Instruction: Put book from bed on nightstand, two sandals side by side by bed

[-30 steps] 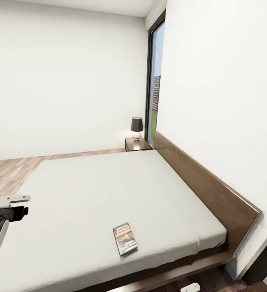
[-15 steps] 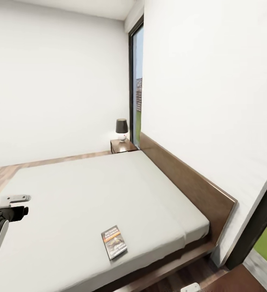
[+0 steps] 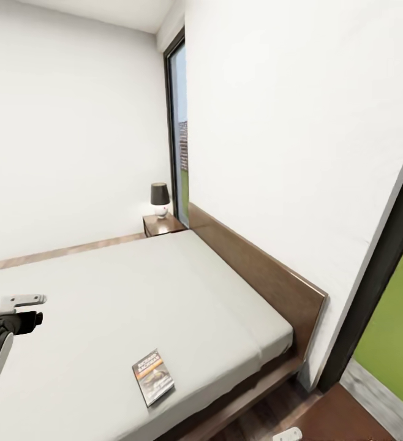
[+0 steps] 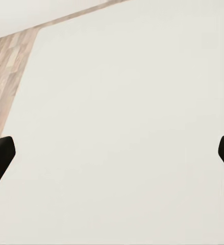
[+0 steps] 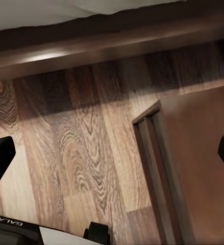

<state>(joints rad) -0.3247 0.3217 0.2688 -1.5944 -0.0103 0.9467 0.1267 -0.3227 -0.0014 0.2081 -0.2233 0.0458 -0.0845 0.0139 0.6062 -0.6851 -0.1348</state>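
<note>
The small dark paperback book with an orange band (image 3: 153,385) lies flat near the front edge of the light grey mattress of the low dark-framed bed (image 3: 165,294), with the left pincer (image 4: 112,153) hanging above bare mattress, tips spread wide and empty. The right pincer (image 5: 112,153) is likewise spread and empty over brown plank floor (image 5: 76,153) beside a dark wood cabinet top (image 5: 198,168). The wise move is probably to close on the book squarely before reaching, then carry it to the glossy dark nightstand (image 3: 162,224) under the black-shaded lamp (image 3: 159,199).

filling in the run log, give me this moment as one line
book: on bed, near edge | nightstand: far corner, lamp on it | left gripper: open over mattress | right gripper: open over floor
</note>
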